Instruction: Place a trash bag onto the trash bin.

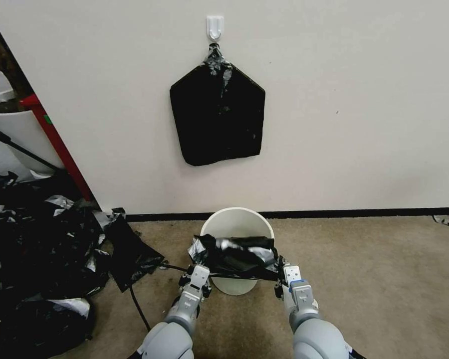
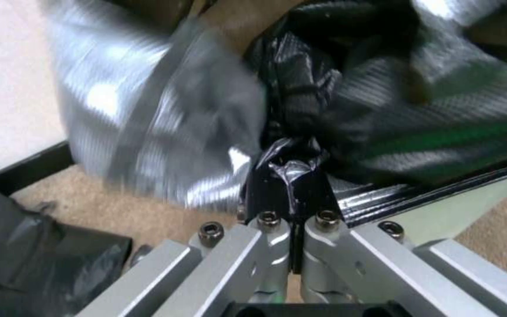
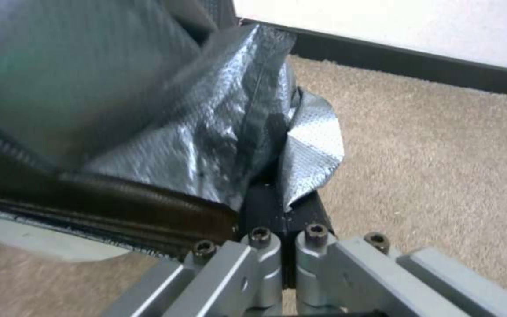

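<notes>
The cream-white trash bin [image 1: 237,222] stands on the carpet against the wall. A glossy black trash bag [image 1: 234,255] is stretched across its near rim, its edge pulled taut between my two grippers. My left gripper [image 1: 200,273] is shut on the bag's left corner; the left wrist view shows the plastic [image 2: 288,169] pinched between the closed black pads. My right gripper [image 1: 287,273] is shut on the right corner, where the right wrist view shows crinkled film [image 3: 253,145] bunched above the closed pads. The bag hides the front part of the bin's opening.
A flat black pentagon-shaped pack of bags [image 1: 217,114] hangs from a white wall hook [image 1: 215,26]. A heap of torn black plastic [image 1: 40,249] covers the floor at left, beside a red post [image 1: 60,144]. A black cable [image 1: 137,304] runs along the carpet. Open carpet lies to the right.
</notes>
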You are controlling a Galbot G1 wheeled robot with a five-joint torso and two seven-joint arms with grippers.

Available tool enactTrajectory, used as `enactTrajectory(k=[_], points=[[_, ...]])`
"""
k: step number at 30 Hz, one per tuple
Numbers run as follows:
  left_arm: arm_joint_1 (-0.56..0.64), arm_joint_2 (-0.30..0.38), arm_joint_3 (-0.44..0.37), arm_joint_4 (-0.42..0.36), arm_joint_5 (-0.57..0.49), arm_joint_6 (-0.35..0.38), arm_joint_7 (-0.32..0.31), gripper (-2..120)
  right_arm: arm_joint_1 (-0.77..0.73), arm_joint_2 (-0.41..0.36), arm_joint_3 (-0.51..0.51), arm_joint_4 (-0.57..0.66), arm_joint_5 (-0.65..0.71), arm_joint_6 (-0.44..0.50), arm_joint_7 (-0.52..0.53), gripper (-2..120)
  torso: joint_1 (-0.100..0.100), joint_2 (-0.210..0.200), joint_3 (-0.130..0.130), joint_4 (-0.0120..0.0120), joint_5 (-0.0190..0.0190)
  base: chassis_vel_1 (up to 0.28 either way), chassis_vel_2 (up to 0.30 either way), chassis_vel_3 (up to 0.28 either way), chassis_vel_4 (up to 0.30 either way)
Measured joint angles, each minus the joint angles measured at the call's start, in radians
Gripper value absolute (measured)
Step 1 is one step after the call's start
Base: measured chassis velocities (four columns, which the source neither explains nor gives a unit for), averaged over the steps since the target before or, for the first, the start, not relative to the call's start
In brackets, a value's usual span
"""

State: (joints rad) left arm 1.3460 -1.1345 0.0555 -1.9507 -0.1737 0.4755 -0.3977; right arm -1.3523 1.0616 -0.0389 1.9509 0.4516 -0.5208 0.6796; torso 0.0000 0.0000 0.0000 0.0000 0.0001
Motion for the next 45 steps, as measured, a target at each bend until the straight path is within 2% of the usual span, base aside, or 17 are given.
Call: enactTrajectory(k=[10,16,18,19,22,23,27,28,32,33,35,36,37,40,41,43,45], points=[[-0.025,-0.020,-0.003,0.061,0.004,0.005,0.041,0,0.009,0.023,0.018,-0.048,-0.035,0.000,-0.066,0,0.000,0.000,0.000,0.0000,-0.0001,0.000,0.000,0.000,0.000],[-0.007,-0.001,-0.009,0.030,-0.011,0.006,0.040,0,-0.012,0.026,0.034,-0.024,-0.034,-0.001,-0.076,2,0.000,0.000,0.000,0.0000,-0.0002,0.000,0.000,0.000,0.000],[0.018,0.024,-0.018,-0.016,-0.027,0.034,0.041,10,-0.041,0.014,0.037,0.017,-0.027,-0.001,-0.072,12,0.000,0.000,0.000,0.0001,-0.0001,0.000,0.000,0.000,0.000],[0.018,0.024,-0.018,-0.016,-0.027,0.034,0.041,10,-0.041,0.014,0.037,0.017,-0.027,-0.001,-0.072,12,0.000,0.000,0.000,0.0001,-0.0001,0.000,0.000,0.000,0.000],[0.050,0.066,-0.035,-0.073,-0.058,0.098,0.041,25,-0.098,-0.014,0.037,0.085,-0.025,0.000,-0.061,27,0.000,0.000,0.000,0.0001,-0.0002,0.000,0.000,0.000,0.000],[0.050,0.066,-0.035,-0.073,-0.058,0.098,0.041,25,-0.098,-0.014,0.037,0.085,-0.025,0.000,-0.061,27,0.000,0.000,0.000,0.0001,-0.0002,0.000,0.000,0.000,0.000],[0.105,0.115,-0.047,-0.132,-0.064,0.119,0.041,43,-0.183,-0.046,0.036,0.177,-0.036,0.006,-0.057,45,0.000,0.000,0.000,-0.0001,-0.0001,0.000,0.000,0.000,0.000],[0.105,0.115,-0.047,-0.132,-0.064,0.119,0.041,43,-0.183,-0.046,0.036,0.177,-0.036,0.006,-0.057,45,0.000,0.000,0.000,-0.0001,-0.0001,0.000,0.000,0.000,0.000],[0.154,0.144,-0.057,-0.199,-0.063,0.119,0.040,61,-0.239,-0.063,0.041,0.250,-0.055,0.018,-0.057,62,0.000,0.000,0.000,0.0000,-0.0002,0.000,0.000,0.000,0.000],[0.154,0.144,-0.057,-0.199,-0.063,0.119,0.040,61,-0.239,-0.063,0.041,0.250,-0.055,0.018,-0.057,62,0.000,0.000,0.000,0.0000,-0.0002,0.000,0.000,0.000,0.000],[0.197,0.155,-0.085,-0.275,-0.064,0.086,0.040,73,-0.271,-0.067,0.053,0.308,-0.102,0.073,-0.089,74,0.000,0.000,0.000,0.0000,0.0000,0.000,0.000,0.000,0.000],[0.197,0.155,-0.085,-0.275,-0.064,0.086,0.040,73,-0.271,-0.067,0.053,0.308,-0.102,0.073,-0.089,74,0.000,0.000,0.000,0.0000,0.0000,0.000,0.000,0.000,0.000],[0.207,0.155,-0.096,-0.297,-0.064,0.062,0.041,77,-0.270,-0.064,0.064,0.321,-0.120,0.103,-0.117,78,0.000,0.000,0.000,0.0000,-0.0001,0.000,0.000,0.000,0.000],[0.211,0.132,-0.130,-0.318,-0.048,-0.094,0.064,91,-0.193,-0.036,0.138,0.335,-0.097,0.162,-0.227,92,0.000,0.000,0.000,0.0000,0.0000,0.000,0.000,0.000,0.000],[0.211,0.132,-0.130,-0.318,-0.048,-0.094,0.064,91,-0.193,-0.036,0.138,0.335,-0.097,0.162,-0.227,92,0.000,0.000,0.000,0.0000,0.0000,0.000,0.000,0.000,0.000],[0.197,0.107,-0.154,-0.318,-0.032,-0.149,0.077,97,-0.092,-0.018,0.182,0.300,-0.021,0.146,-0.276,98,0.000,0.000,0.000,-0.0002,0.0000,0.000,0.000,0.000,0.000],[0.185,0.075,-0.175,-0.314,-0.025,-0.174,0.080,99,0.039,-0.012,0.215,0.235,0.084,0.071,-0.322,100,0.000,0.000,0.000,0.0002,0.0000,0.000,0.000,0.000,0.000]])
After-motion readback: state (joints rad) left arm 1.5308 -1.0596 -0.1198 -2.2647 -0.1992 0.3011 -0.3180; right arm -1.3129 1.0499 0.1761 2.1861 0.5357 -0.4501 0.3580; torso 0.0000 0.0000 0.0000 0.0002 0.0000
